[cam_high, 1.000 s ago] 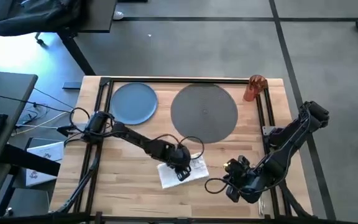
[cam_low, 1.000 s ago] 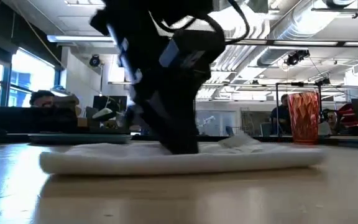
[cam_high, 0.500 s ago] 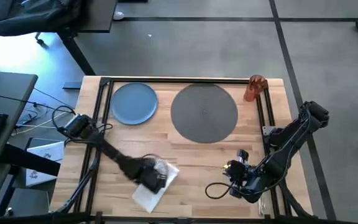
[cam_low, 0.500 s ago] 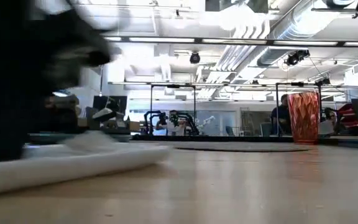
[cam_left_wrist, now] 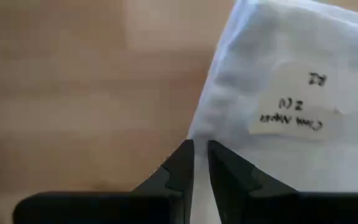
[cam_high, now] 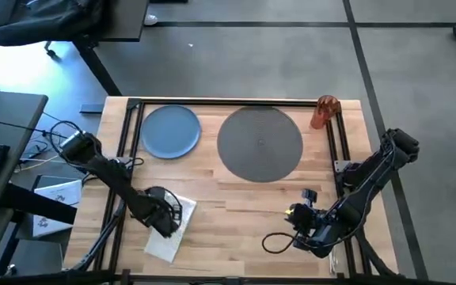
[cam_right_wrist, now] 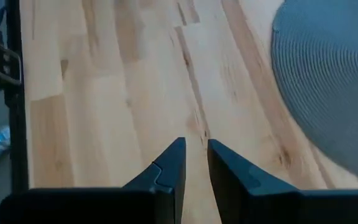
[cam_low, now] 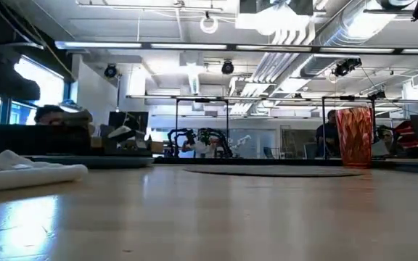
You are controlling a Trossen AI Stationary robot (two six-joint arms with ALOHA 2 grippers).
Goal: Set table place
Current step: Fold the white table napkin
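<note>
White napkin (cam_high: 167, 229) had been dragged from the counter's (cam_high: 236, 206) centre to its 7 o'clock corner by the left tool (cam_high: 162, 224), nearly closed on its edge. Grey mat (cam_high: 260, 144) remained bare at 12. Right tool (cam_high: 301, 224), nearly closed and empty, waited at 4.

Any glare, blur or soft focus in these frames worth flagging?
Low view: window glare streaks the near table; the napkin is soft. Left wrist view: the wood is out of focus, while the label stays readable. High view: blue light washes the floor at upper left.
</note>
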